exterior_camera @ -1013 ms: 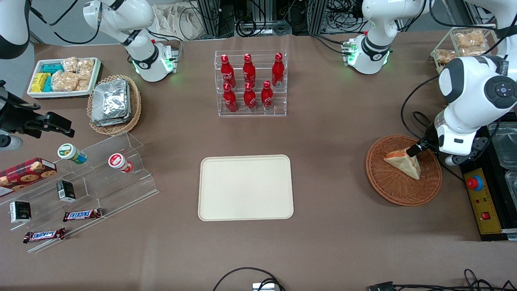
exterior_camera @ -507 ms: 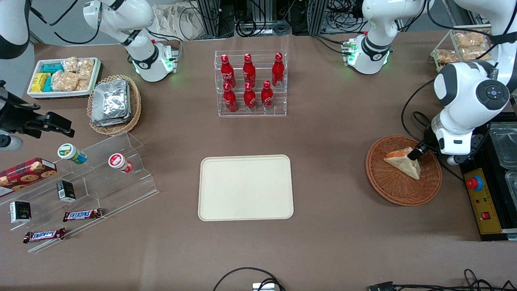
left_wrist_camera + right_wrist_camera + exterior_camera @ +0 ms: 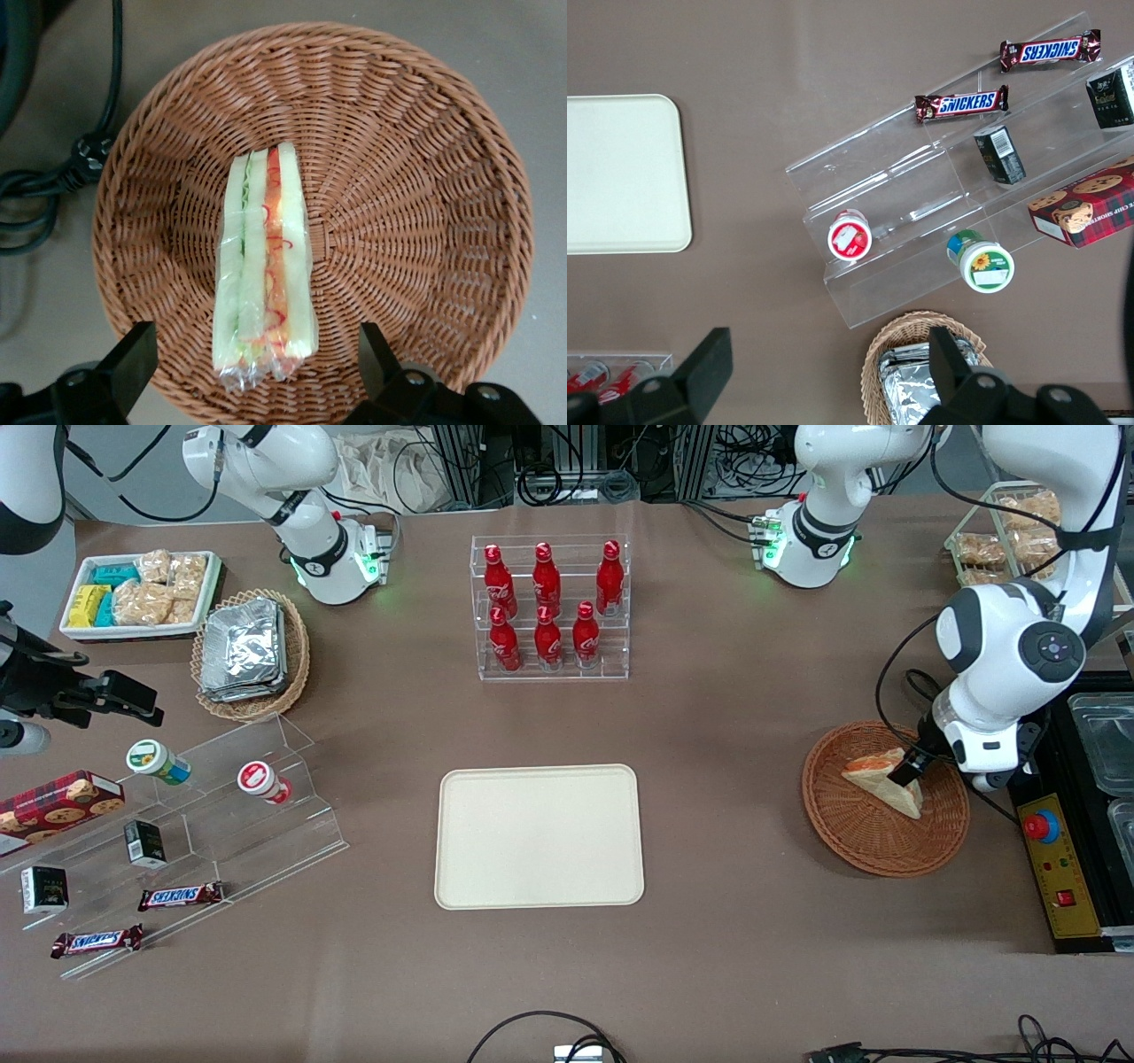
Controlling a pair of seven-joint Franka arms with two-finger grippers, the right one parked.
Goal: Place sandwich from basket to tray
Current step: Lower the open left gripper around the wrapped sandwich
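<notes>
Lowering closer since a second ago — gripper (image 3: 257, 354) jaws apart, still above the sandwich (image 3: 264, 270) in the basket (image 3: 425, 177).

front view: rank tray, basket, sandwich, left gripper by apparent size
1. tray, largest.
2. basket.
3. sandwich, lying in the basket.
4. left gripper, open, still above the sandwich; only its dark tip shows beneath the arm, so its rank is unsure.
</notes>
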